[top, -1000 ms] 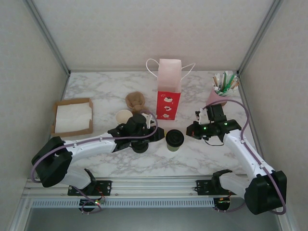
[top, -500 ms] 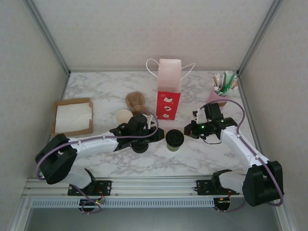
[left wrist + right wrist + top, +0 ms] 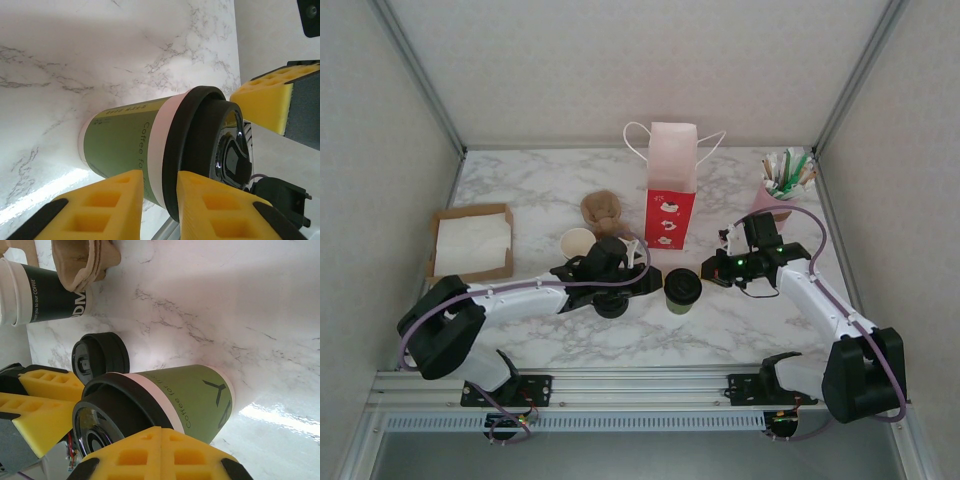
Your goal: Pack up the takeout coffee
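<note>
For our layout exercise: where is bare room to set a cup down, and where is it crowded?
Free: marble behind the napkin tray; between red bag and pen cup; the near strip before the takeout coffee. Crowded: around that coffee, between left gripper and right gripper.

The top camera looks down from above and behind the arms at the whole surface (image 3: 740,330). Each wrist camera sits close behind its tool, the left tool (image 3: 160,187) and the right tool (image 3: 160,442), looking low across the surface. Both see the takeout coffee (image 3: 125,145) from opposite sides.
</note>
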Robot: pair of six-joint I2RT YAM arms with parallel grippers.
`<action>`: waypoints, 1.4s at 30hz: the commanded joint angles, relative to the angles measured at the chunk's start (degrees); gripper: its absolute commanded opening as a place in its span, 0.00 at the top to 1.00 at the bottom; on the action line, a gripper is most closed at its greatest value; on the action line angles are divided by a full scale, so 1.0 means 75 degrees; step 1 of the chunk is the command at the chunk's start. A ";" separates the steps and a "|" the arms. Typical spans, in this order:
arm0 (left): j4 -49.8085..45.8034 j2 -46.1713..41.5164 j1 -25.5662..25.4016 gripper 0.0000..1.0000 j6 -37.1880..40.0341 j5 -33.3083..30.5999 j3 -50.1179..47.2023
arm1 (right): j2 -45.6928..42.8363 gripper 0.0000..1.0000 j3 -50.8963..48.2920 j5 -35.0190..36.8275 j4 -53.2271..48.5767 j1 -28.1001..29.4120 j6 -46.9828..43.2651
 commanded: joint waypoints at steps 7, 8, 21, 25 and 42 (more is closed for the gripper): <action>0.0117 0.0249 0.0068 0.75 0.0115 0.0103 -0.0099 | 0.0229 1.00 -0.0137 -0.0085 -0.0110 -0.0013 -0.0144; 0.0127 0.0254 0.0068 0.75 0.0100 0.0113 -0.0116 | 0.0240 1.00 -0.0139 -0.0090 -0.0123 -0.0010 -0.0143; 0.0236 0.0247 0.0051 0.75 0.0020 0.0153 -0.0414 | 0.0343 1.00 -0.0112 0.0062 -0.0204 0.0199 -0.0160; 0.0250 0.0229 0.0052 0.75 -0.0001 0.0151 -0.0514 | 0.0328 1.00 -0.0099 0.0098 -0.0263 0.0243 -0.0149; -0.0493 -0.0561 0.0161 0.65 0.0219 -0.0075 -0.0176 | 0.0248 1.00 0.0126 0.0284 -0.0434 0.0280 -0.0159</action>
